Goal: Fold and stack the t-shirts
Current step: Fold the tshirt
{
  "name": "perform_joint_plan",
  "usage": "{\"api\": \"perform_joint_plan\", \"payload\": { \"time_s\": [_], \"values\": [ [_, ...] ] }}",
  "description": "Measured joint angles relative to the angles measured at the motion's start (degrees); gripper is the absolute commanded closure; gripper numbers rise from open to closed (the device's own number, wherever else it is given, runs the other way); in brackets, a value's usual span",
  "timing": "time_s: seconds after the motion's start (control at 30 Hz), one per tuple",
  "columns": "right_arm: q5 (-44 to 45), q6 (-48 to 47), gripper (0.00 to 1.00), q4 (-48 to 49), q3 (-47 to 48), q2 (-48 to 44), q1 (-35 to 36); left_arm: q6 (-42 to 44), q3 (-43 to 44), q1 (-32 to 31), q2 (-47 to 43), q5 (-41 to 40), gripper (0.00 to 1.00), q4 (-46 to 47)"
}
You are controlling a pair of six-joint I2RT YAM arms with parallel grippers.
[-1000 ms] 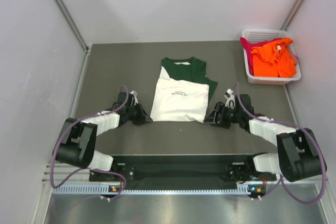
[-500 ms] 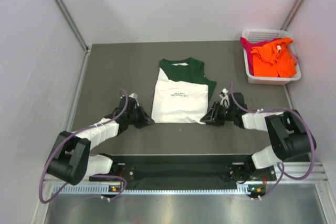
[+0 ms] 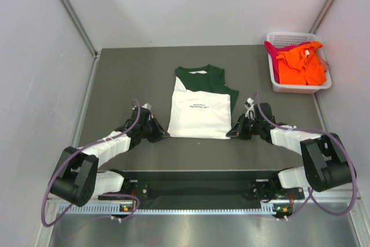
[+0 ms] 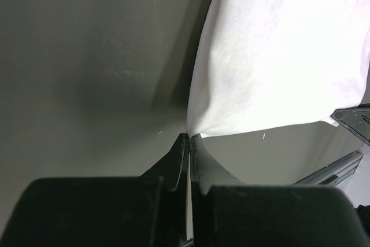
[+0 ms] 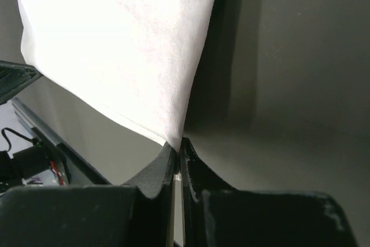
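Observation:
A white t-shirt (image 3: 199, 113) with dark green sleeves and small black print lies partly folded at the table's middle. Its near hem is lifted a little off the table. My left gripper (image 3: 165, 135) is shut on the near left corner of the white t-shirt (image 4: 272, 67). At the near right corner, my right gripper (image 3: 229, 135) is shut on the same white t-shirt (image 5: 127, 56). An orange t-shirt (image 3: 299, 65) and a magenta one (image 3: 273, 56) lie bunched at the back right.
A white lattice basket (image 3: 289, 87) at the back right corner holds the orange and magenta shirts. Grey walls close in the dark table (image 3: 133, 73) on three sides. A black rail (image 3: 191, 189) runs along the near edge by the arm bases.
My right gripper has closed on the shirt's near right corner. Both arms have shifted slightly and the near hem now stretches straight between the two grippers.

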Motion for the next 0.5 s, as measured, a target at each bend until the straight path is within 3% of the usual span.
{"api": "perform_joint_plan", "payload": {
  "time_s": [0.27,0.5],
  "values": [
    [0.74,-2.78,1.00,-3.56,-2.16,-3.06,-0.02,-0.55,-0.98,-1.11,-4.66,0.46,1.00,-2.29],
    [1.44,-5.25,1.00,-12.07,-2.58,-13.60,-0.15,-2.56,-1.11,-4.90,-13.84,-0.17,1.00,-7.63]
  ]
}}
